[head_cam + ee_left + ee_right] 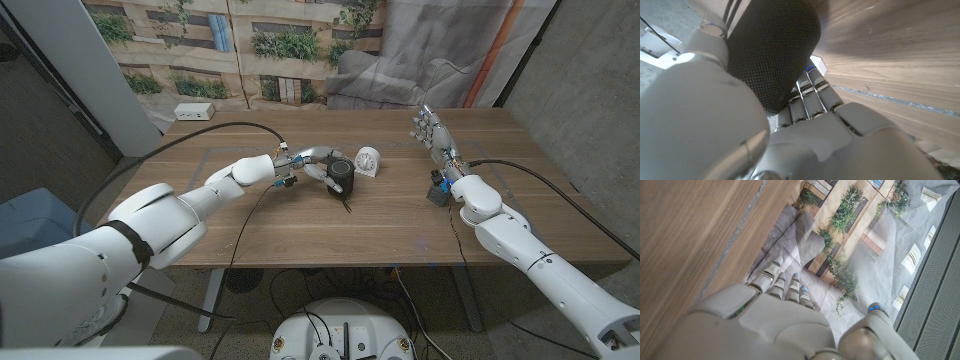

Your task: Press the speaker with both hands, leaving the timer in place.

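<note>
Speaker [343, 172]: a dark cylinder mid-table, its side touching the left hand's fingers, ready for pressing.
Timer [368, 160]: white, just beyond those fingertips, apparently untouched.
Left hand [317, 163]: fingers wrapped on the speaker; the left wrist view shows its mesh [771, 55] pressed close against them.
Right hand [430, 131]: fingers spread, empty, well apart from the speaker.

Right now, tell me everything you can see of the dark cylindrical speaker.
The dark cylindrical speaker stands upright near the middle of the wooden table, just left of the small white round timer and apart from it. Its side is black fine-dimpled mesh in the left wrist view. A thin dark cord trails from its base toward the robot. The left hand wraps against its side; the right hand is well away, fingers spread.
</note>
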`<state>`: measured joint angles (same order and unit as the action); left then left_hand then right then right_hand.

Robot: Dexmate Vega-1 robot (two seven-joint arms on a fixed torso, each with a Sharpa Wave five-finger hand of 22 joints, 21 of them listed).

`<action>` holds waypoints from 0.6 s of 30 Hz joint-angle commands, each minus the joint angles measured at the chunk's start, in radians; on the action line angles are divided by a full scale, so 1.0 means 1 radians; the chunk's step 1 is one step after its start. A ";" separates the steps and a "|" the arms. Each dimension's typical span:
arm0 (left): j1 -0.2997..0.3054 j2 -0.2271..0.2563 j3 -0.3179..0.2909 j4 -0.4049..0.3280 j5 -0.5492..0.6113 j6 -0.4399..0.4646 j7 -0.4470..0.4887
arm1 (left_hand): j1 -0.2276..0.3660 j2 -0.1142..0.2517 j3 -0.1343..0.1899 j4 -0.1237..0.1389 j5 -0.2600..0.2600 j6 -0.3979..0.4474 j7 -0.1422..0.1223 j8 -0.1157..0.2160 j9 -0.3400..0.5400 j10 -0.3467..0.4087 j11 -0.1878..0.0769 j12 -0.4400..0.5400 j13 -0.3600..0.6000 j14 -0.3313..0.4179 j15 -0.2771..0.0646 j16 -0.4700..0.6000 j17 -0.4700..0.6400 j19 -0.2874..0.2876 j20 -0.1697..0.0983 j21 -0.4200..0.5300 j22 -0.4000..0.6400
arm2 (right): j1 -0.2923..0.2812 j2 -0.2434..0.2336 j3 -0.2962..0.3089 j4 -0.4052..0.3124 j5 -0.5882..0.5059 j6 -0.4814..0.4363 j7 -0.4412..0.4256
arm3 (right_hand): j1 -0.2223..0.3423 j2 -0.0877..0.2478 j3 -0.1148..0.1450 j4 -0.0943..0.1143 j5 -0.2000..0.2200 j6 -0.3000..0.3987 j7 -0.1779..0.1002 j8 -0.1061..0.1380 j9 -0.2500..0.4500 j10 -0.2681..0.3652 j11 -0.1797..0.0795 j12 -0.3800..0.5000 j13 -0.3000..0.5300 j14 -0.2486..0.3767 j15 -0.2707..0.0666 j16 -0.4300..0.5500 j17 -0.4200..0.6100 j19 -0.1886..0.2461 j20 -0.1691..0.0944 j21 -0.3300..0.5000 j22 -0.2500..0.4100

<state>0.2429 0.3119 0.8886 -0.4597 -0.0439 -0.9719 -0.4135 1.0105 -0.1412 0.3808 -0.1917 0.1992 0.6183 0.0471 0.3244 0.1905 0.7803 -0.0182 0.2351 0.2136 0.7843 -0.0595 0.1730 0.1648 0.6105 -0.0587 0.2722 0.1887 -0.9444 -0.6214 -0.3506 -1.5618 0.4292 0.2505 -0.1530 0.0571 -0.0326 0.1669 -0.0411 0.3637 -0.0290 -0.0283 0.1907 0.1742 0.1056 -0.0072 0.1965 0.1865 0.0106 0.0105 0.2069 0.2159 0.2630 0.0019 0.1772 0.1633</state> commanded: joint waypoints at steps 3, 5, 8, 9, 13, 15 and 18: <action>-0.012 -0.002 0.038 0.029 0.079 0.022 0.122 | 0.063 0.203 0.034 0.024 -0.001 0.210 -0.055 -0.012 -0.001 0.125 -0.137 -0.009 0.000 0.017 -0.159 -0.003 0.005 -0.010 -0.117 -0.003 0.003 | 0.018 0.011 -0.006 0.032 0.009 0.009 -0.002 | 0.000 0.005 0.000 0.006 0.007 -0.009 -0.001 -0.002 0.002 0.007 0.002 -0.003 0.000 0.004 -0.001 -0.001 0.004 -0.001 -0.002 0.003 0.003; -0.021 0.001 0.060 0.035 0.118 0.013 0.169 | 0.062 0.202 0.035 0.024 -0.001 0.211 -0.055 -0.014 -0.001 0.124 -0.137 -0.009 0.000 0.015 -0.159 -0.003 0.005 -0.013 -0.115 -0.005 0.003 | 0.018 0.012 -0.005 0.033 0.008 0.009 -0.006 | 0.000 0.005 0.000 0.006 0.007 -0.009 -0.001 -0.002 0.002 0.007 0.002 -0.003 0.000 0.004 -0.001 -0.001 0.004 0.000 -0.001 0.004 0.003; -0.016 -0.002 0.064 0.038 0.117 0.013 0.198 | 0.059 0.198 0.035 0.023 -0.001 0.212 -0.058 -0.016 -0.001 0.118 -0.137 -0.013 -0.001 0.011 -0.159 -0.003 0.005 -0.014 -0.115 -0.005 0.003 | 0.017 0.014 -0.004 0.035 0.010 0.012 -0.010 | 0.001 0.007 -0.001 0.006 0.008 -0.008 -0.001 -0.002 0.002 -0.023 0.011 -0.014 -0.001 0.005 -0.001 -0.001 0.004 -0.001 -0.001 0.004 0.003; -0.015 -0.002 0.066 0.038 0.118 0.014 0.202 | 0.058 0.198 0.035 0.023 -0.001 0.208 -0.058 -0.020 -0.002 0.116 -0.137 -0.014 -0.002 0.010 -0.159 -0.002 0.005 -0.015 -0.114 -0.006 0.003 | 0.017 0.014 -0.004 0.035 0.009 0.011 -0.012 | 0.001 0.008 -0.002 0.007 0.008 -0.008 -0.002 -0.002 0.002 -0.033 0.011 -0.017 -0.001 0.005 -0.001 -0.001 0.004 0.000 -0.001 0.005 0.003; -0.011 -0.005 0.068 0.040 0.105 0.024 0.197 | 0.053 0.191 0.034 0.022 -0.002 0.201 -0.063 -0.028 -0.002 0.108 -0.142 -0.018 -0.003 0.001 -0.160 -0.003 0.005 -0.021 -0.113 -0.009 0.002 | 0.011 0.016 -0.003 0.031 0.006 0.012 -0.024 | 0.001 0.008 -0.002 0.007 0.009 -0.007 -0.002 -0.002 0.003 -0.034 0.011 -0.016 -0.001 0.007 -0.001 0.000 0.003 0.002 -0.001 0.006 0.003; -0.010 -0.006 0.071 0.042 0.102 0.030 0.197 | 0.051 0.187 0.034 0.022 -0.002 0.196 -0.063 -0.034 -0.002 0.099 -0.141 -0.022 -0.004 -0.007 -0.161 -0.004 0.005 -0.031 -0.113 -0.013 0.002 | 0.005 0.015 -0.001 0.026 0.003 0.009 -0.033 | 0.002 0.009 -0.002 0.007 0.009 -0.005 0.000 -0.001 0.003 -0.032 0.010 -0.015 -0.001 0.007 -0.001 0.000 0.003 0.003 0.000 0.007 0.003; -0.011 -0.008 0.074 0.045 0.096 0.036 0.191 | 0.046 0.185 0.034 0.023 -0.002 0.189 -0.066 -0.040 -0.002 0.090 -0.142 -0.026 -0.005 -0.015 -0.158 -0.004 0.005 -0.034 -0.111 -0.015 0.002 | -0.005 0.006 0.002 0.012 -0.004 -0.002 -0.047 | 0.002 0.009 -0.003 0.007 0.009 -0.004 0.001 -0.001 0.003 -0.032 0.010 -0.014 -0.001 0.008 -0.002 0.001 0.003 0.004 0.000 0.007 0.003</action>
<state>0.2313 0.3088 0.9410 -0.4275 0.0450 -0.9551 -0.2488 1.0105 -0.1413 0.3827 -0.1937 0.1992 0.6185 0.0469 0.2912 0.1857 0.7656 -0.0469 0.2129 0.2087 0.7735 -0.0846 0.1682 0.1656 0.5837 -0.0532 0.2587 0.1884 -0.9315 -0.6083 -0.3553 -1.5329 0.4363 0.2594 -0.1693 0.0571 -0.0326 0.1641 -0.0384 0.3637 -0.0290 -0.0283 0.1907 0.1742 0.0748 0.0052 0.1807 0.1865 0.0108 0.0106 0.2069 0.2159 0.2630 0.0019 0.1773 0.1634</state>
